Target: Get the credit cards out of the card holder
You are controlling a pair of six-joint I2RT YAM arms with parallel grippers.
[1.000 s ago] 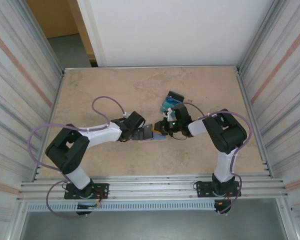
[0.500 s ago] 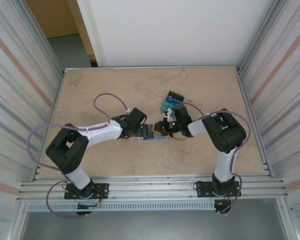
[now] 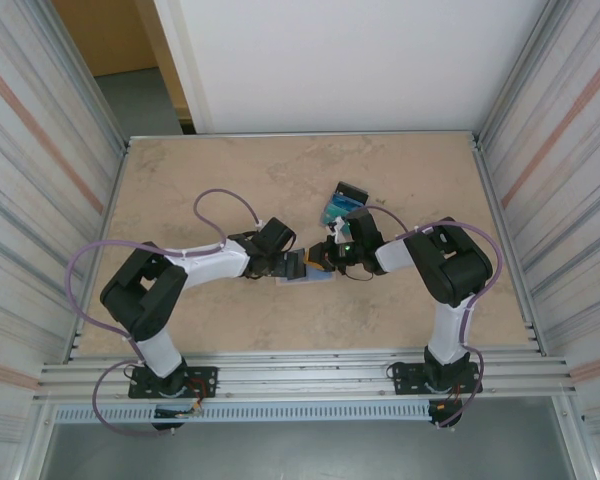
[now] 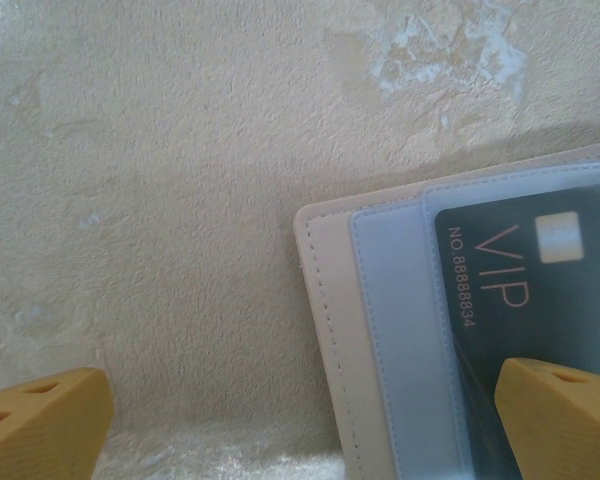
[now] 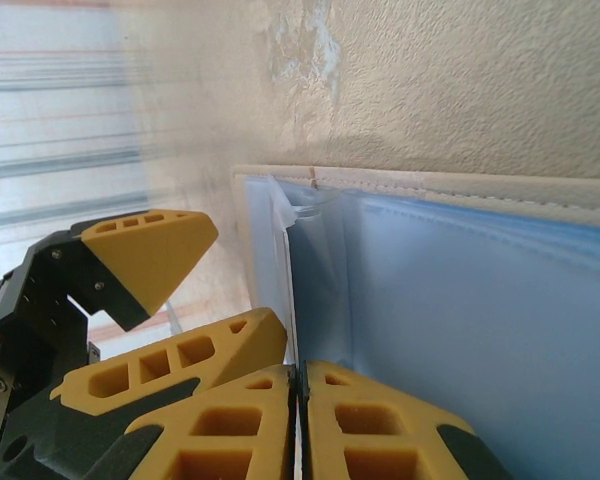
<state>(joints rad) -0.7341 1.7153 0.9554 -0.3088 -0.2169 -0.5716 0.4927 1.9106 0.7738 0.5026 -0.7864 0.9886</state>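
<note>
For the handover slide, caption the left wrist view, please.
Open left gripper straddles the card holder's beige edge, one fingertip over the dark VIP card.

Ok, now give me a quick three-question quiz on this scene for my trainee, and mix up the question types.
1. True or false: the left fingers stand open, straddling an edge of the card holder.
2. Which word is printed on the dark card? A) VIP B) GOLD C) DEBIT
3. Fill in: the ___ arm's fingers are shut on the card holder's blue lining.
Key: 1 true. 2 A. 3 right: the right fingers pinch it.
</note>
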